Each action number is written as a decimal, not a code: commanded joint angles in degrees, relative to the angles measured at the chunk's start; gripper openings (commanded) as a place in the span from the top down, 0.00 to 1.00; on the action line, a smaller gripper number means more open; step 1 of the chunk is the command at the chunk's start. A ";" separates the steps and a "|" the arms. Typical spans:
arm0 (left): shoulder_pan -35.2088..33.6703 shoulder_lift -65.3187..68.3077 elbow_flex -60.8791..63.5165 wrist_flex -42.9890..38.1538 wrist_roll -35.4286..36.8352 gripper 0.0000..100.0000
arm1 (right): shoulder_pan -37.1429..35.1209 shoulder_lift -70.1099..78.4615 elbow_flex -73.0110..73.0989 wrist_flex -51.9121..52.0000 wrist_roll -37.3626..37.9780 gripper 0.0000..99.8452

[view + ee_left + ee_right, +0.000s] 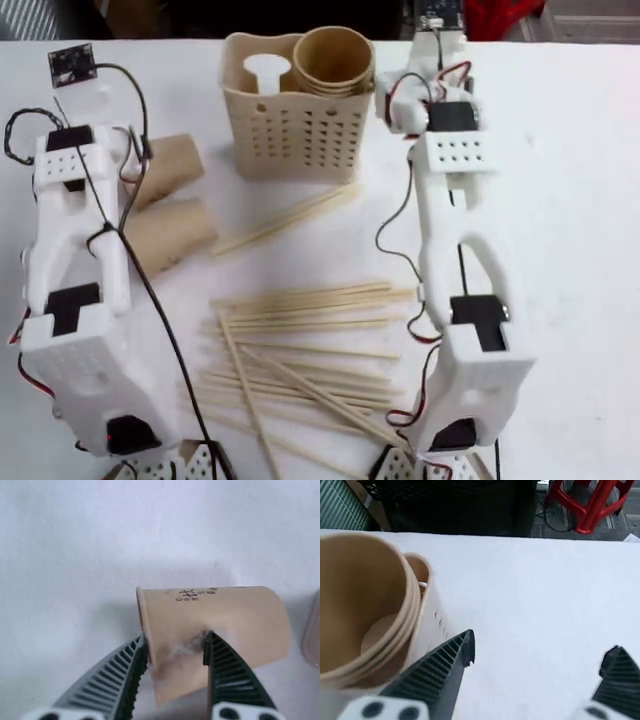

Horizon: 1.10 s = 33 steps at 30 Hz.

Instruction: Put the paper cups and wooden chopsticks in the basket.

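Overhead, the white table [580, 200] took up nearly the whole frame, with two white arms lying along it, the left arm [75, 270] at the left side and the right arm [465, 250] at the right. Beyond the table's far edge, the right wrist view showed a dark crate [455, 505] and a red stool [590, 505] on the floor.

The perforated basket [295, 135] stood upright at upper centre of the high view. A stack of nested cups [333, 60] sat in its right-hand compartment. Two lying cups [170, 200] rested on their sides at centre left, close against the left arm. A loose pair of chopsticks [290, 218] lay slantwise just below the basket. The main heap of chopsticks [300, 340] was spread across lower centre, between the two arms.

The left gripper [175, 642] was partly spread over a paper cup [235, 620] that lay on its side on the table. One fingertip [140, 650] was at the rolled rim and the other sat against the cup's wall. Whether they pressed on the cup could not be determined.

The right gripper [542, 655] was spread wide and held nothing. It hung over bare table just beside the basket wall, touching neither the basket nor the cups
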 commanded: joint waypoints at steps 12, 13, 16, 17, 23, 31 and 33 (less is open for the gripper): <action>1.19 -3.21 -13.01 17.41 -3.78 0.80 | 8.13 -19.91 -0.53 32.57 9.85 0.98; 1.27 -4.35 -15.74 20.48 -5.19 0.80 | 8.40 -20.62 0.70 34.51 10.37 0.98; 1.63 -7.60 -24.88 29.98 -8.00 0.80 | 9.63 -24.84 9.32 34.24 10.81 0.98; 1.63 -8.40 -27.60 32.62 -8.62 0.80 | 10.15 -27.03 13.98 31.69 10.90 0.98; 1.10 -9.80 -41.14 45.36 -12.04 0.80 | 11.21 -45.93 50.02 11.47 15.91 0.98; -3.82 -9.63 -34.11 43.87 -7.03 0.71 | 17.01 -72.48 86.07 -1.19 24.62 0.93; -3.82 -9.63 -30.68 41.76 -6.77 0.70 | 17.80 -77.58 92.04 -2.24 27.34 0.94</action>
